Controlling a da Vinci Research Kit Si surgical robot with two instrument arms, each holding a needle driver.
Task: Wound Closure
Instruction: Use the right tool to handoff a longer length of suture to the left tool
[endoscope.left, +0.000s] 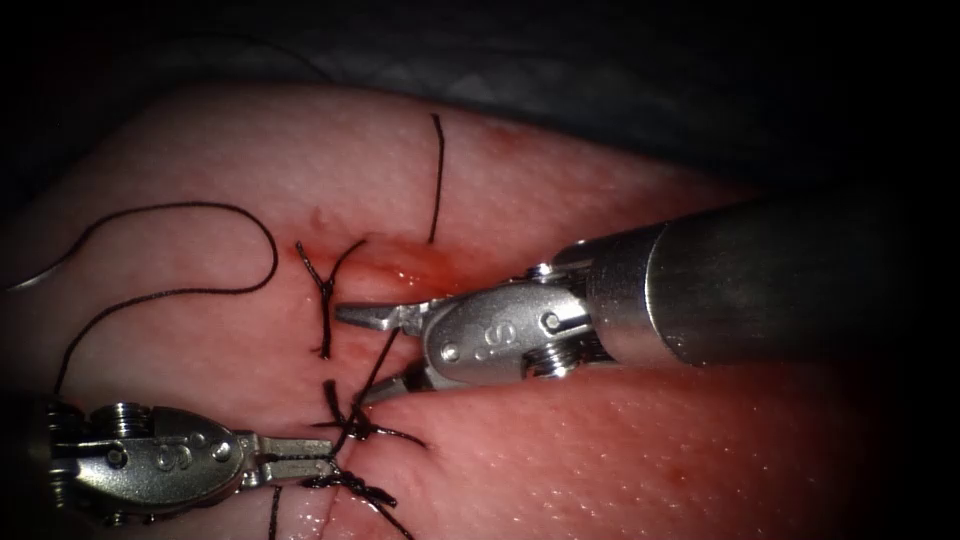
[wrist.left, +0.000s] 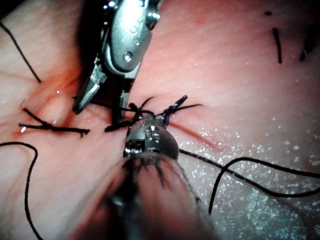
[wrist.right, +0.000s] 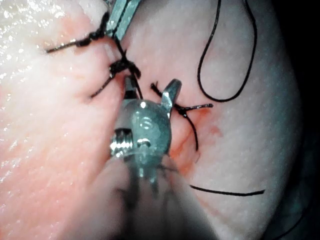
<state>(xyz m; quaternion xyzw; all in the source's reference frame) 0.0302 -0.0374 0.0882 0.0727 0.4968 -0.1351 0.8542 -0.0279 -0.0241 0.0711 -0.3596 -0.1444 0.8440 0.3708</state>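
Note:
On the tissue (endoscope.left: 620, 450), the cut runs down through three dark stitches (endoscope.left: 325, 300), (endoscope.left: 357, 428), (endoscope.left: 352, 486). My left tool (endoscope.left: 325, 465) comes in low on the left. Its jaws are shut on the thread (endoscope.left: 372, 375) beside the middle knot. That strand rises between the open jaws of my right tool (endoscope.left: 358, 355), which holds nothing. From the right wrist, the right tool (wrist.right: 152, 85) straddles the thread just past the knot (wrist.right: 120, 67). In the left wrist view, the left tool (wrist.left: 145, 119) touches the knot. A pale thin curve (endoscope.left: 35, 272) at the left edge may be the needle, lying outside the tissue.
A long loop of loose thread (endoscope.left: 200, 250) lies on the tissue left of the cut. A short cut end of thread (endoscope.left: 438, 180) lies above the right tool. Red fluid (endoscope.left: 405, 265) wets the upper end of the cut. Dark cloth (endoscope.left: 600, 70) borders the far side.

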